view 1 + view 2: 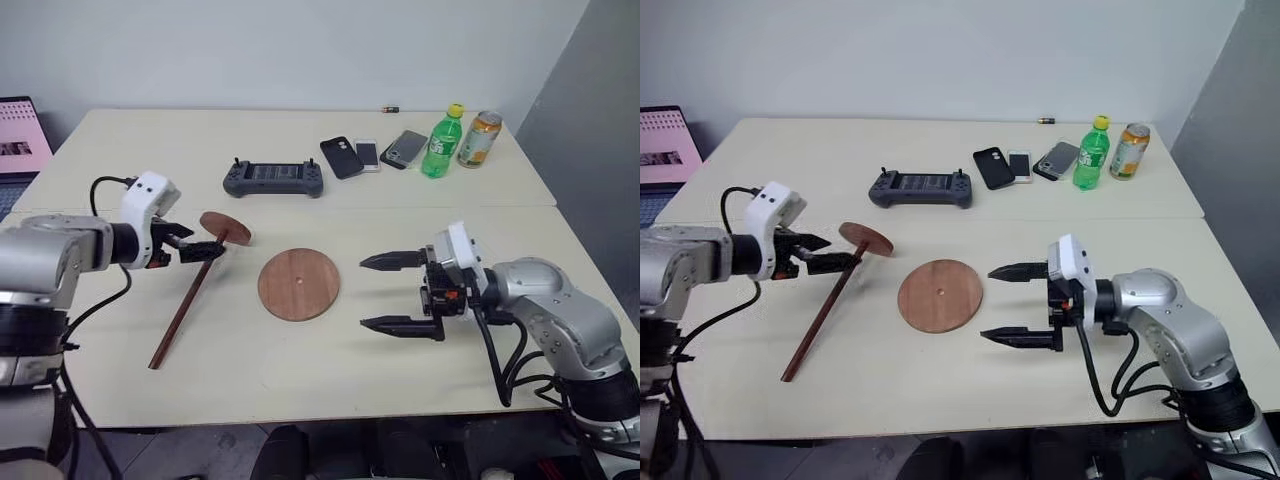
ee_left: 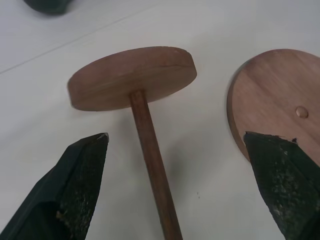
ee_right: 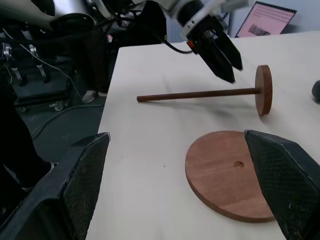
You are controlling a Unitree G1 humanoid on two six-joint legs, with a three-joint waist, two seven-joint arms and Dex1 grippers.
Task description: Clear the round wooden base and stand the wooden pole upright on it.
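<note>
A: Two wooden pieces matter: the round wooden base [image 1: 298,284] lies flat and bare mid-table [image 1: 300,380], and the wooden pole [image 1: 195,292] lies at its nine o'clock, just apart.

B: Grippers?

A: The left gripper [image 1: 197,247] is spread wide, empty, astride the rod near its disc end. The right gripper [image 1: 398,293], also spread and empty, hovers at the base's three o'clock.

B: Risks?

A: Probably the thin rod rolling aside as the fingers [image 2: 80,185] close, or the disc swinging into the base.

Wooden pole [image 2: 150,150] between parted gripper fingers [image 2: 75,190]
</note>
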